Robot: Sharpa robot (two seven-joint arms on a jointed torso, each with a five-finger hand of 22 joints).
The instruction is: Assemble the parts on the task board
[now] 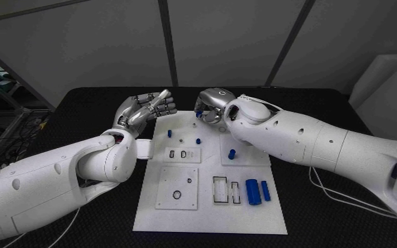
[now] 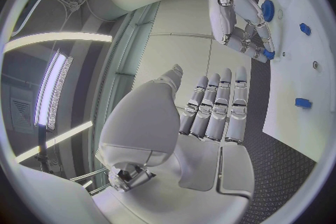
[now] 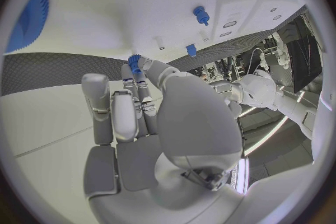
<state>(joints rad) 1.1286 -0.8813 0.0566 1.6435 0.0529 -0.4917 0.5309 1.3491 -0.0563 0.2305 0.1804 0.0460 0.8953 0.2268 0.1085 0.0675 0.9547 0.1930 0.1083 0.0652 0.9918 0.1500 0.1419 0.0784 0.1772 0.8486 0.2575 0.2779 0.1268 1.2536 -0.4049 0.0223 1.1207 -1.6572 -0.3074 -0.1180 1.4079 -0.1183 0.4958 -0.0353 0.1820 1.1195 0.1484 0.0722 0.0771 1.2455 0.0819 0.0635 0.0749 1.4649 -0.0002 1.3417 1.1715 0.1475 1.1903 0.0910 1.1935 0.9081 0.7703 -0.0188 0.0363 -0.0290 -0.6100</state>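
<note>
The right hand (image 1: 213, 103) hovers over the far edge of the white board (image 1: 166, 213), fingers curled downward, pinching a small blue part (image 3: 134, 63) at its fingertips. The left wrist view confirms this: the blue part (image 2: 268, 54) sits at the fingertips, just above the board's surface. The part is short and stubby; its long axis appears to run in line with the fingers, pointing toward the board, though it is too small to tell for certain.

The left hand (image 1: 147, 109) is raised beside the board's far left corner, fingers extended and together, holding nothing. It lies near the right hand but apart from it.

The right hand is plainly the nearer one to the work. Below and just ahead of its fingertips, the board carries two small blue pegs (image 3: 201, 14) standing upright. The next move likely calls for lowering the held part straight down onto its seat
</note>
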